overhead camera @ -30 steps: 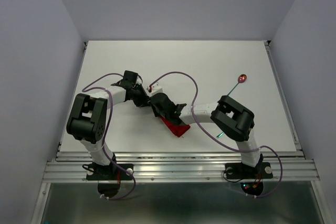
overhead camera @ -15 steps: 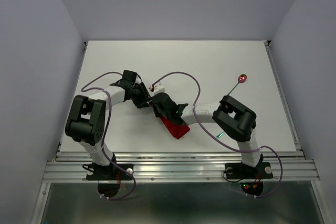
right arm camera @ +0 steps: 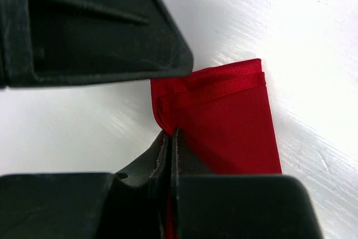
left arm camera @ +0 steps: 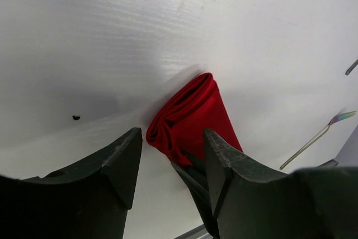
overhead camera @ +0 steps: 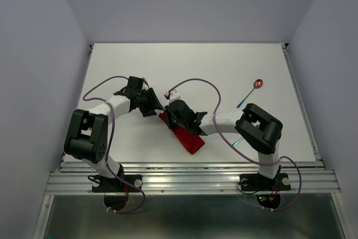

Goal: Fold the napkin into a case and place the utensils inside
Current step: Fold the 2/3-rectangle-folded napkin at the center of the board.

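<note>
right hand [right arm camera: 171, 138] clenched on the folded end of the napkin [right arm camera: 235, 127]; left hand [left arm camera: 170, 144] released, just beside it.

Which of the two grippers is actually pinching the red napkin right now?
The right gripper: its jaws are shut on the napkin near its fold, while the left gripper stands open.

A robot lab cell: white table [overhead camera: 224, 71] walled by plain panels [overhead camera: 45, 54], aluminium rail [overhead camera: 190, 180].

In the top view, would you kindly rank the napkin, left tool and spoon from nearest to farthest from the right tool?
1. Napkin, pinched in the right tool.
2. Left tool, close on its left.
3. Spoon, far right.
</note>
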`<state>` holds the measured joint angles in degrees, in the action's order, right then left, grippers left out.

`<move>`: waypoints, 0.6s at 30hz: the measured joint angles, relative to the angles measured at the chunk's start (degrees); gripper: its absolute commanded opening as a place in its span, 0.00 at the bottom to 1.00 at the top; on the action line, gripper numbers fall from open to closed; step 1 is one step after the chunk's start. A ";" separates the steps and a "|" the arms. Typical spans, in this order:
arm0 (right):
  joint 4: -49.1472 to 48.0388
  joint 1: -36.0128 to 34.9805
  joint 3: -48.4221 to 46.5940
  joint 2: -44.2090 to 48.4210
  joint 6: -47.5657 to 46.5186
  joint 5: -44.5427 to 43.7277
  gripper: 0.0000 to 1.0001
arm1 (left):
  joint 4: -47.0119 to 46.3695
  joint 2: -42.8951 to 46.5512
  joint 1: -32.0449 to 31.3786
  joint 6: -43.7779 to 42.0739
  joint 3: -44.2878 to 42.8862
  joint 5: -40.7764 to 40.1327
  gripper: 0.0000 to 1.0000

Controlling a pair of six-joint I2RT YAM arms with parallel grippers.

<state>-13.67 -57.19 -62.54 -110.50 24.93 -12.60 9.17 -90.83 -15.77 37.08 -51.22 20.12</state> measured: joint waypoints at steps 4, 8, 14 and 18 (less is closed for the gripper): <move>-0.04 0.17 0.44 0.07 1.07 1.75 0.09 | -0.17 0.68 0.00 -0.13 2.60 0.04 0.56; -0.07 0.22 0.50 0.07 1.99 2.40 0.15 | -0.13 0.70 0.02 -0.13 3.58 0.09 0.56; -0.02 0.59 0.50 0.07 2.82 2.78 0.20 | -0.59 0.70 0.00 -0.17 3.58 0.26 0.56; -0.04 0.59 0.50 0.07 3.39 2.78 0.24 | -0.76 0.70 0.00 -0.17 3.58 0.26 0.56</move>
<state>-13.72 -56.60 -62.04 -110.43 28.32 -9.82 8.40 -90.13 -15.77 36.91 -47.64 20.38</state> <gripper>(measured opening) 0.238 0.560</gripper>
